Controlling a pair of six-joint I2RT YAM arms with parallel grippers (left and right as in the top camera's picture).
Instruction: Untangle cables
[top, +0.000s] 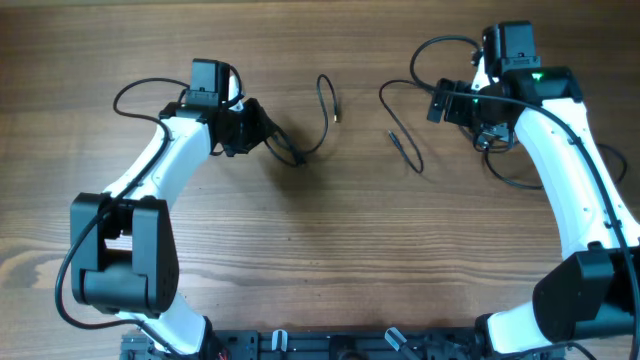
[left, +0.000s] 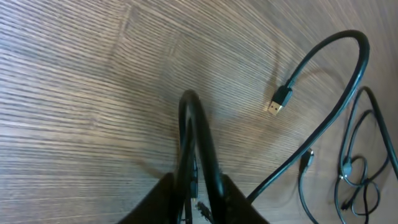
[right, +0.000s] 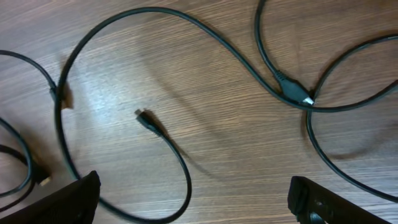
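Observation:
Several thin black cables lie spread on the wooden table. My left gripper (top: 266, 135) (left: 199, 200) is partly open around a looped cable (left: 194, 127) that rises between its fingers. That cable (top: 322, 130) curves away to a USB plug (top: 337, 115) (left: 280, 102). My right gripper (top: 462, 108) (right: 199, 205) is open and empty above a cable end with a small plug (right: 145, 117) (top: 392, 134). A loose plug (right: 297, 93) lies on another strand to the right. More strands (top: 510, 178) loop beside the right arm.
A thin cable (top: 135, 88) loops behind the left arm. In the left wrist view, more tangled strands (left: 356, 171) lie at the right. The arm bases stand at the table's front edge (top: 320, 345).

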